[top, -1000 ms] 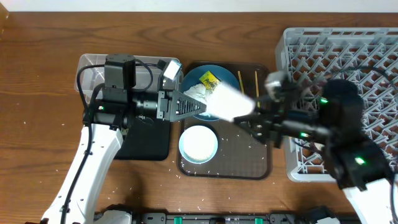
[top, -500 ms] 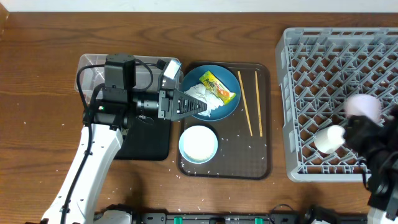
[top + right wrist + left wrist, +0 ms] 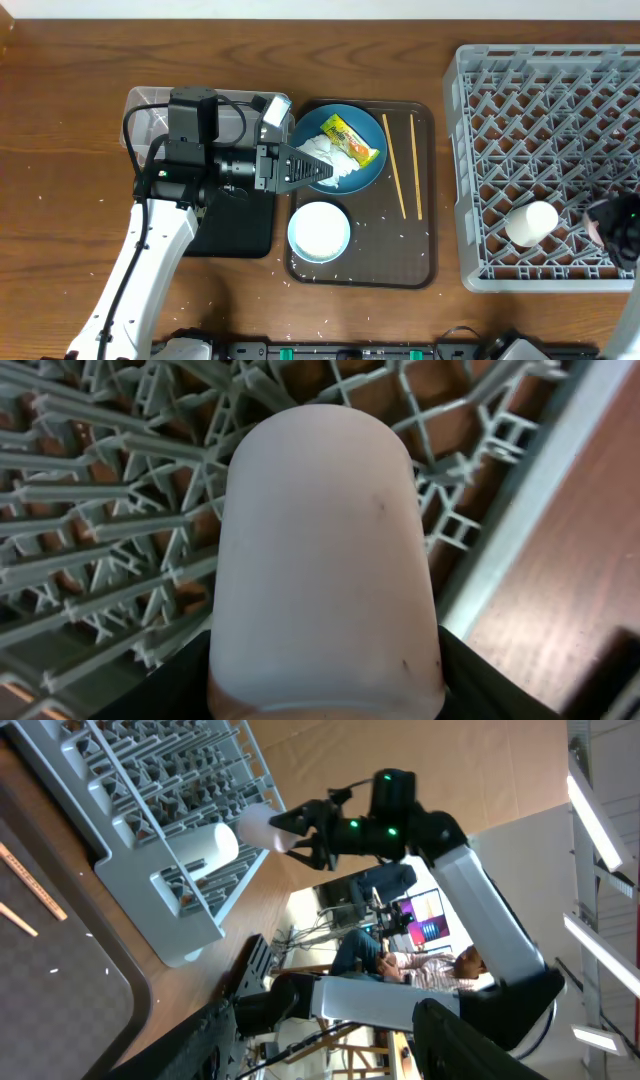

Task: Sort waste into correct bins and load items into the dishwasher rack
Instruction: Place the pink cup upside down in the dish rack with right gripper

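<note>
My left gripper (image 3: 325,168) is open and empty, hovering over the blue plate (image 3: 362,172), which holds a yellow-green wrapper (image 3: 350,140) and white tissue (image 3: 322,152). My right gripper (image 3: 610,222) is at the right front of the grey rack (image 3: 545,110), shut on the pink cup (image 3: 325,560) above the rack's lattice (image 3: 110,510). A white cup (image 3: 531,222) lies in the rack's front; it also shows in the left wrist view (image 3: 205,848). The white bowl (image 3: 319,230) and two chopsticks (image 3: 393,180) lie on the brown tray (image 3: 425,270).
The clear tub (image 3: 150,112) and black tray (image 3: 240,235) lie under my left arm. Loose rice grains (image 3: 400,238) are scattered on the brown tray and the table's front. Bare wood (image 3: 570,590) lies just in front of the rack.
My right arm has swung right from over the brown tray to the rack's right front, carrying the pink cup. My left arm has not moved.
</note>
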Robot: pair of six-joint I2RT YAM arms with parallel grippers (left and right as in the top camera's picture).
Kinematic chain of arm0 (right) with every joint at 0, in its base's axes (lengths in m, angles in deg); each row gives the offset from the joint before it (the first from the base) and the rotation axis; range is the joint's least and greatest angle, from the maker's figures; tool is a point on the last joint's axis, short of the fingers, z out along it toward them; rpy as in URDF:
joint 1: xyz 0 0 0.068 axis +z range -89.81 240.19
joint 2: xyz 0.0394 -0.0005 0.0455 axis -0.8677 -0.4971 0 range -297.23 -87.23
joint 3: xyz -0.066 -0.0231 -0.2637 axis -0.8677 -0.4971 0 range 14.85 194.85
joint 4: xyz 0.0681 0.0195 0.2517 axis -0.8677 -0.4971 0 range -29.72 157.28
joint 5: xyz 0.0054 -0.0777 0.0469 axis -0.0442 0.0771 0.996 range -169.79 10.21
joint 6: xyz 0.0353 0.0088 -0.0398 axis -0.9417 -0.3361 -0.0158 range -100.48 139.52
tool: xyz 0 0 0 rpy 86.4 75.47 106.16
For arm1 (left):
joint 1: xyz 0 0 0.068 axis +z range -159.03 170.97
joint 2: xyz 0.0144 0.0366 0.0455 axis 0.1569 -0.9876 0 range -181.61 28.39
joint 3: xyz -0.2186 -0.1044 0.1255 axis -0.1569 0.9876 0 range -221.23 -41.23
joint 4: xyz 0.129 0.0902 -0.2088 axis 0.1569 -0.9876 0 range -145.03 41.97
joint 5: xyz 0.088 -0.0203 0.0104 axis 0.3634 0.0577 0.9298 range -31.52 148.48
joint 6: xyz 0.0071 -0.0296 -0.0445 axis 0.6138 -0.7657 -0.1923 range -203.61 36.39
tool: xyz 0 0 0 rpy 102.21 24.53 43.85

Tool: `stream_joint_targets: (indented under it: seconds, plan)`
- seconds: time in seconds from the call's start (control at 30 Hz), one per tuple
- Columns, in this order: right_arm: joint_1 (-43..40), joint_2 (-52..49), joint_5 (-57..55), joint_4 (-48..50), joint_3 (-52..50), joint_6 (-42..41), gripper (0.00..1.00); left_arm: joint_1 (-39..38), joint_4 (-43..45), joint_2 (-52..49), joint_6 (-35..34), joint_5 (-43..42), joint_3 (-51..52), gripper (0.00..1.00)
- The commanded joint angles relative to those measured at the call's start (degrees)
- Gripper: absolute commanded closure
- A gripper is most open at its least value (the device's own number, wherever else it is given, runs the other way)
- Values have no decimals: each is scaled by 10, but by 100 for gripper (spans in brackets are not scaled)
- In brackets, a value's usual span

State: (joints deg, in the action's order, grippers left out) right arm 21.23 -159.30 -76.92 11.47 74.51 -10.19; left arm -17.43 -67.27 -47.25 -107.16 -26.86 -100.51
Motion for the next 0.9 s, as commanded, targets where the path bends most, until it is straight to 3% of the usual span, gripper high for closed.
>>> stream_joint_targets:
  seconds: [0.0, 0.13, 0.3, 0.43, 0.63, 0.87]
  plan:
    - [-8, -19, 65, 12, 7, -9, 37, 0, 0, 0, 6, -3, -9, 40]
    - [-8, -27, 99, 19, 7, -16, 22, 0, 0, 0, 6, -3, -9, 40]
    - [-9, -17, 147, -8, 37, -13, 17, 0, 0, 0, 5, -3, -9, 39]
    - [-3, 16, 211, -24, 63, 43, 18, 0, 0, 1, 6, 0, -9, 40]
    - [3, 71, 120, -31, 69, 56, 20, 0, 0, 1, 5, 19, -9, 40]
    - [5, 43, 148, -43, 68, 54, 35, 0, 0, 1, 6, 24, -9, 40]
